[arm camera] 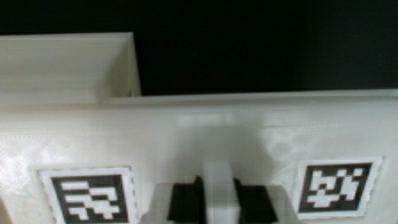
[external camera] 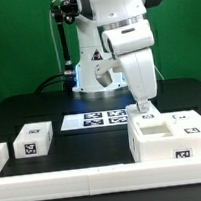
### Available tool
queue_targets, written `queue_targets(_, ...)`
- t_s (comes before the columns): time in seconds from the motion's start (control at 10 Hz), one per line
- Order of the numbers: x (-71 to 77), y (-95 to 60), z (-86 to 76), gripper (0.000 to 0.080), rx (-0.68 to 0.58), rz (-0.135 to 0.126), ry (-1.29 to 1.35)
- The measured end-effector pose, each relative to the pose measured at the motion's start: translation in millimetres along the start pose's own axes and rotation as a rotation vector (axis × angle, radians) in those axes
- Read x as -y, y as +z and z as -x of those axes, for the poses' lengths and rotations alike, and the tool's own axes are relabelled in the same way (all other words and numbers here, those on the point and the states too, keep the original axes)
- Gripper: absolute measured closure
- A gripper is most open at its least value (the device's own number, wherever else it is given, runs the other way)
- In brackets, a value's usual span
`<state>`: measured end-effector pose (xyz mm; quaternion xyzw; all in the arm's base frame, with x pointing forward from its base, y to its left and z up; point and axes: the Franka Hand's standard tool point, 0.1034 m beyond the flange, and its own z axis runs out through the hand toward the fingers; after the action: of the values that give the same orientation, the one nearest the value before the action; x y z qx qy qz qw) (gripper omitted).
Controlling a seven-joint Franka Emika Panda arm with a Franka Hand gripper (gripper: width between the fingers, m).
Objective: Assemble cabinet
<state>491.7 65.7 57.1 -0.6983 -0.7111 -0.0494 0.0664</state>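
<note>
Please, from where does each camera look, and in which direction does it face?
Exterior view: off the arm, across the black table from the robot, facing its base; it shows the arm, the pincer down at the cabinet, and the marker board.
Wrist view: on the wrist, looking along the pincer at a tagged white face of the cabinet; of the robot, only the pincer's tips show.
Shared: pincer, cabinet, table.

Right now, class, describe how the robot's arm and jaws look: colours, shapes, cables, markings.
The arm is glossy white, built of rounded segments with dark joints; blue light glows at its base. The jaws are two dark, narrow, blocky fingers. No markings are legible.
</note>
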Motion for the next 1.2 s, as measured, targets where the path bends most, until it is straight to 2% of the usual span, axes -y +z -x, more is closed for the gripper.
queue_targets(0.2,-4.4,0.0,0.0,0.0737,-0.004,0.005,0.003)
queue_targets(0.3,-16.0,-0.7,-3.0,0.0737,-0.012,0.003,0.002)
queue_targets(0.5,-48.6,-0.8,-6.8,0.0737,-0.036,0.007,0.009)
queue_targets(0.6,-58.5,-1.4,-6.1,0.0737,-0.043,0.011,0.011)
queue_targets(1.2,-59.7,-0.7,-5.9,0.0737,-0.046,0.015,0.015)
